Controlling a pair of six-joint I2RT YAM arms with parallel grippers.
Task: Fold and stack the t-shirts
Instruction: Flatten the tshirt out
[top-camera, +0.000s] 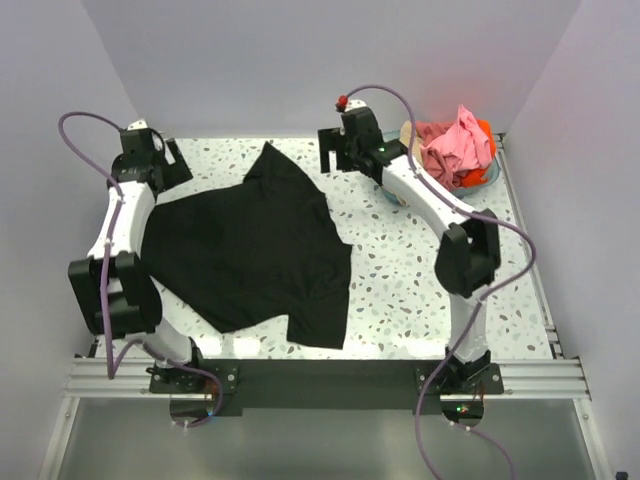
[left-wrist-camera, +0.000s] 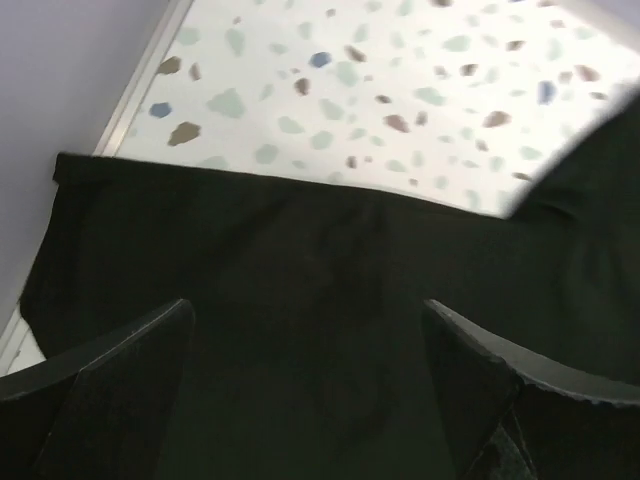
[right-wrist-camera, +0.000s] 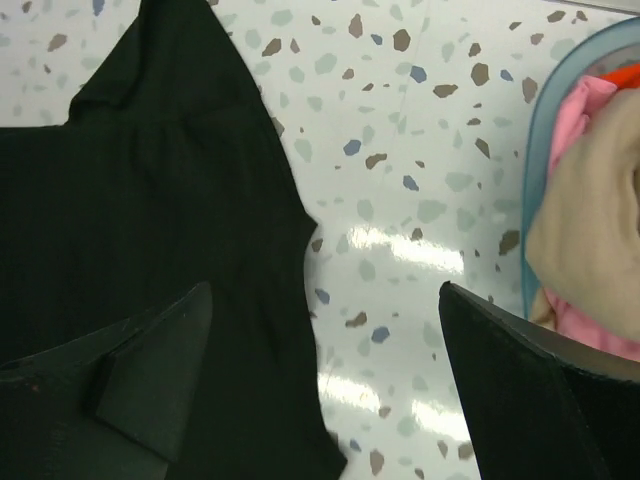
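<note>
A large black t-shirt (top-camera: 250, 250) lay spread across the speckled terrazzo table (top-camera: 400, 290), rumpled rather than folded, one sleeve pointing toward the far wall and its hem toward the left wall. The left gripper (top-camera: 165, 160) hovered at the far left corner of the table, above the shirt's far-left edge. In the left wrist view its two fingers (left-wrist-camera: 110, 390) stood wide apart with nothing between them, dark cloth filling the space beneath and a straight fabric edge running across bare tabletop beyond. The right gripper (top-camera: 332, 155) hung over the far middle of the table, just past the shirt's upper sleeve. Its fingers (right-wrist-camera: 150, 370) were likewise parted and held nothing. In the right wrist view one finger sat over the black cloth and the other over bare table beside the basket. Neither gripper touched the fabric. A teal round plastic basket (top-camera: 493, 172) stood at the far right corner, well apart from the black shirt, heaped with unfolded garments. A crumpled pink t-shirt (top-camera: 455, 145) lay on top, an orange-red t-shirt (top-camera: 485, 128) showed behind it, and a tan-beige t-shirt (right-wrist-camera: 590, 220) bulged against the rim in the right wrist view.
</note>
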